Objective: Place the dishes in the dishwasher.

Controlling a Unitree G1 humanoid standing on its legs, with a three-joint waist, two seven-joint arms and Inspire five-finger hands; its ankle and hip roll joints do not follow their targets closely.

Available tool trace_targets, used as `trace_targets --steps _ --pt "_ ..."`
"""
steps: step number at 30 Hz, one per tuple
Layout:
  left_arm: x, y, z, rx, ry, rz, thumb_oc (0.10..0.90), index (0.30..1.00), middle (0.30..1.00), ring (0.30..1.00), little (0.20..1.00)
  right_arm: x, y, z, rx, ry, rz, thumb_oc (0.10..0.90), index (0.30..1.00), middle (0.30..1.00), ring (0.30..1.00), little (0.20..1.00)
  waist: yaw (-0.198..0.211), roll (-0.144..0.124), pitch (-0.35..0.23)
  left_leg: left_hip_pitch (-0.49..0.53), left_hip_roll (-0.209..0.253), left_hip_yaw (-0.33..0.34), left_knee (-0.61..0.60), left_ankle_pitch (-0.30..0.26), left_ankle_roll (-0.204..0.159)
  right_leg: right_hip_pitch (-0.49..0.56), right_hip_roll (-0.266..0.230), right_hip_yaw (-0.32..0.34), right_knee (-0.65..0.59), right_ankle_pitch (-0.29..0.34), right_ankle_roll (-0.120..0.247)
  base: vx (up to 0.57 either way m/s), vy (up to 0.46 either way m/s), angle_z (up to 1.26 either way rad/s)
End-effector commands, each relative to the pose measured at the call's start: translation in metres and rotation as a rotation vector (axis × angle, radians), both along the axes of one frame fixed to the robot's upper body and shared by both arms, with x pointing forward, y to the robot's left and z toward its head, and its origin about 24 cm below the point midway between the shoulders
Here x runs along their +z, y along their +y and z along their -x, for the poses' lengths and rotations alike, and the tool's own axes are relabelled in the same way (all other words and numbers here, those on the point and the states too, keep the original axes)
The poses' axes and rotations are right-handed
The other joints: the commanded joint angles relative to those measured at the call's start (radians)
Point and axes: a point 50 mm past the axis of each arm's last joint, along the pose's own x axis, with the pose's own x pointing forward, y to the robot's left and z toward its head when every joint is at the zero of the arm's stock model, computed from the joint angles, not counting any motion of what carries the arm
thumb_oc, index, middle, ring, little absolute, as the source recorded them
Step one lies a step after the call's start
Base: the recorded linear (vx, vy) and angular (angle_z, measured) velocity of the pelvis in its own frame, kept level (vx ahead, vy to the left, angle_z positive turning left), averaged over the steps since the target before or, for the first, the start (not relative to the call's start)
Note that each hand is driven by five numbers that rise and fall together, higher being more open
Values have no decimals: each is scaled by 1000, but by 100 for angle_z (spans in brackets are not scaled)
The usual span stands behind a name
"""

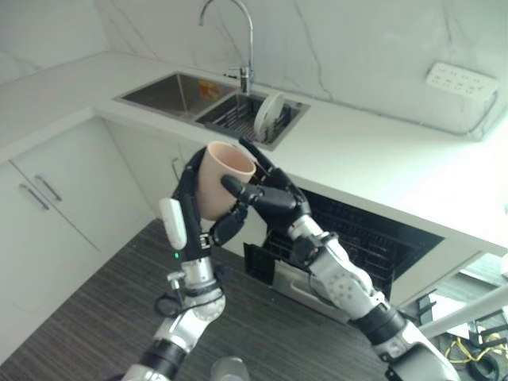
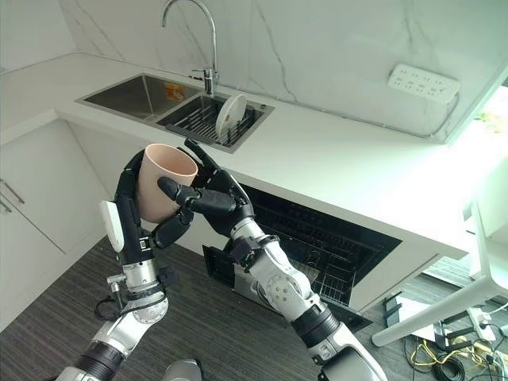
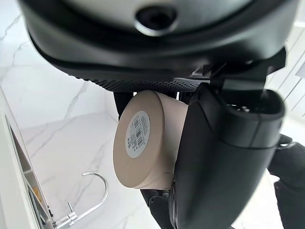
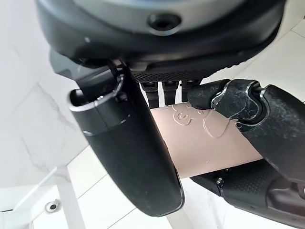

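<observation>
A beige cup [image 1: 222, 181] is held upright in the air in front of the counter, between both hands. My left hand [image 1: 189, 200] comes up from below and wraps its fingers round the cup's left side and bottom. My right hand [image 1: 275, 203] reaches in from the right, with its thumb across the cup's front near the rim and its fingers behind it. In the left wrist view the cup's base [image 3: 138, 134] carries a round sticker. The right wrist view has the cup's wall [image 4: 205, 143] between the thumb [image 4: 128, 143] and the fingers. The dishwasher [image 1: 349, 238] stands open under the counter, behind and to the right of the hands.
The dishwasher's door [image 1: 298, 279] hangs open low above the dark floor. A double sink [image 1: 214, 99] with a tall tap [image 1: 248, 40] holds a white plate [image 1: 268, 116] in a rack. White cabinets [image 1: 55, 198] stand on the left; a white chair [image 2: 486, 262] stands on the right.
</observation>
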Motion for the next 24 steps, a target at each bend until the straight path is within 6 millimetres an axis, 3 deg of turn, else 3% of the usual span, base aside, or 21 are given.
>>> trace_targets --steps 1,14,19,20,21,22,24 --pt "42 -66 -9 -262 -255 -195 400 300 300 300 300 76 48 11 161 -255 -111 800 900 900 900 900 12 13 -13 48 -18 -45 -28 -87 -4 44 -5 -25 99 -189 19 -12 19 8" --pt "46 -79 -22 -77 -396 -523 400 300 300 300 300 76 82 23 296 -272 4 800 900 900 900 900 11 17 -13 45 -19 -52 -28 -83 -6 43 -4 -14 99 -190 24 -2 5 3" --pt "63 -91 -35 -52 -388 -600 400 300 300 300 300 77 93 33 363 -281 32 800 900 900 900 900 -11 22 -17 47 -22 -47 -28 -86 -2 35 0 2 99 -192 25 14 16 -4" --pt "62 -92 -36 -47 -394 -618 400 300 300 300 300 79 94 34 365 -289 37 707 761 761 761 761 -13 23 -19 41 -24 -48 -28 -81 1 30 1 4 99 -187 23 14 15 -6" --pt "61 -93 -37 -46 -393 -618 400 300 300 300 300 82 96 35 367 -301 39 474 411 411 411 411 -14 24 -21 40 -26 -50 -28 -81 1 28 1 7 99 -187 22 29 11 -11" --pt "60 -93 -37 -45 -392 -613 400 300 300 300 300 84 96 35 357 -318 45 400 300 300 300 300 -13 24 -20 44 -28 -52 -28 -87 0 32 3 9 99 -193 22 43 9 -9" --pt "59 -96 -37 -45 -389 -604 400 300 300 300 300 87 97 34 338 -329 53 400 300 300 300 300 -14 26 -24 38 -30 -53 -28 -81 3 27 2 9 99 -188 20 11 6 -3"
